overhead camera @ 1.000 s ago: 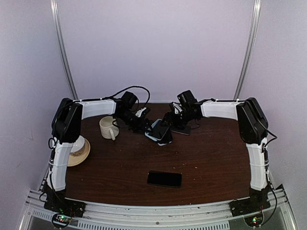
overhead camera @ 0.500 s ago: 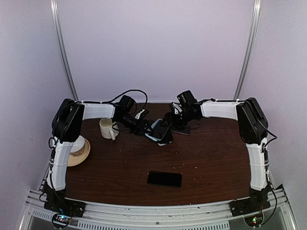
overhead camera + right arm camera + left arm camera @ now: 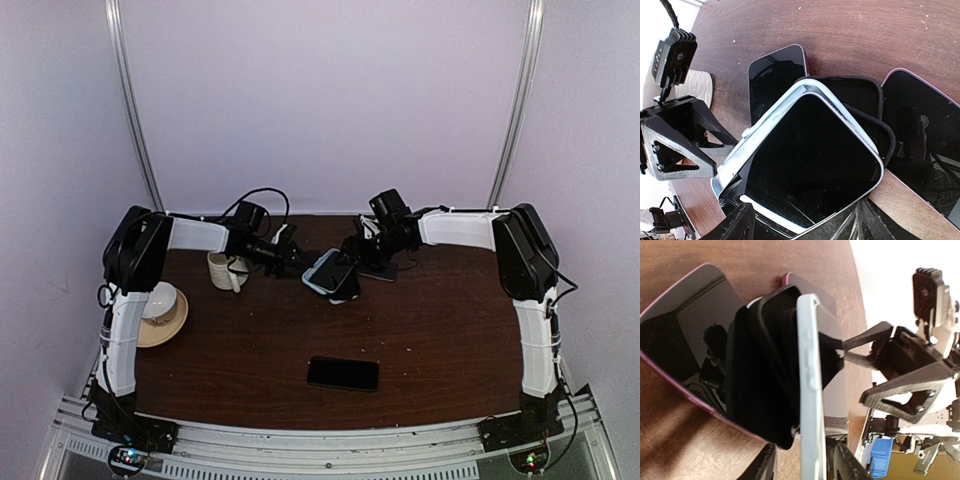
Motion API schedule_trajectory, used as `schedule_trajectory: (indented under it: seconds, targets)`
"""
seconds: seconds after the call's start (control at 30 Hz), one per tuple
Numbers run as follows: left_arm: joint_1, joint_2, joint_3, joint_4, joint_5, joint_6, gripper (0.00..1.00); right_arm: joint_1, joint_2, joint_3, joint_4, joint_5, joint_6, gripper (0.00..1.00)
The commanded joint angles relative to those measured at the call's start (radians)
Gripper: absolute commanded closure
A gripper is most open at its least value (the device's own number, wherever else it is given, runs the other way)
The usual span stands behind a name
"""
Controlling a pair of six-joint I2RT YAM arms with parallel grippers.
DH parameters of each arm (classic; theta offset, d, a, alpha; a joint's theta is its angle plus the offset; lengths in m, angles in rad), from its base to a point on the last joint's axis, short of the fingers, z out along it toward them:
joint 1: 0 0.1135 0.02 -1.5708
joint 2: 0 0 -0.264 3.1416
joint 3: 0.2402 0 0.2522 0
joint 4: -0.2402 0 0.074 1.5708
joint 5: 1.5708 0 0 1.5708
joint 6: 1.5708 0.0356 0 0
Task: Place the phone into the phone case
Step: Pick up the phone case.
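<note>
Phone: a silver-rimmed smartphone with a black glass face (image 3: pixel 810 150), tilted up off the dark brown wooden counter (image 3: pixel 440 320), its lower part sitting inside the case and its upper corner sticking out.
Case: a soft black rubbery phone case (image 3: pixel 856 93), wrapped around the back of the phone and raised off the counter with it.
Right tool (image 3: pixel 805 217): closed on the case from either side at its lower end, holding it and the phone at a slant.
Left tool (image 3: pixel 805 466): fingers apart, one on each side of the phone's thin edge opposite the case's gripped end, with a gap showing on both sides.
Under the case: two flat dark phones with purple rims (image 3: pixel 772 80) (image 3: pixel 920 125), lying on the counter.
Well apart from the case, toward the arm bases: a plain black phone (image 3: pixel 343 373), lying flat.
Left of the case: a cream mug (image 3: pixel 224 268).
</note>
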Motion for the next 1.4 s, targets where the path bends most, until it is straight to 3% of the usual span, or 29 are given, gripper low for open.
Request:
schedule_trajectory:
  seconds: [0.0,0.4,0.67,0.83,1.1,1.37]
  targets:
    - [0.002,-0.029,-0.009,0.088,0.043,-0.040,0.61,0.010,-0.002,0.017,-0.021,0.025,-0.019,0.27]
    - [-0.010,-0.014,-0.012,-0.021,0.008,0.031,0.64,0.010,0.000,0.016,-0.021,0.029,-0.021,0.27]
    - [-0.014,-0.015,0.003,-0.021,0.025,0.036,0.96,0.010,-0.003,0.016,-0.026,0.029,-0.024,0.27]
    - [-0.031,-0.038,0.028,-0.092,0.003,0.107,1.00,0.010,-0.007,0.015,-0.028,0.025,-0.024,0.27]
    - [-0.098,-0.103,0.214,-0.437,-0.399,0.480,1.00,0.004,-0.045,0.010,-0.028,0.033,-0.029,0.27]
    - [-0.239,-0.144,0.281,-0.512,-0.872,0.831,1.00,-0.007,-0.076,0.000,-0.031,0.047,-0.030,0.26]
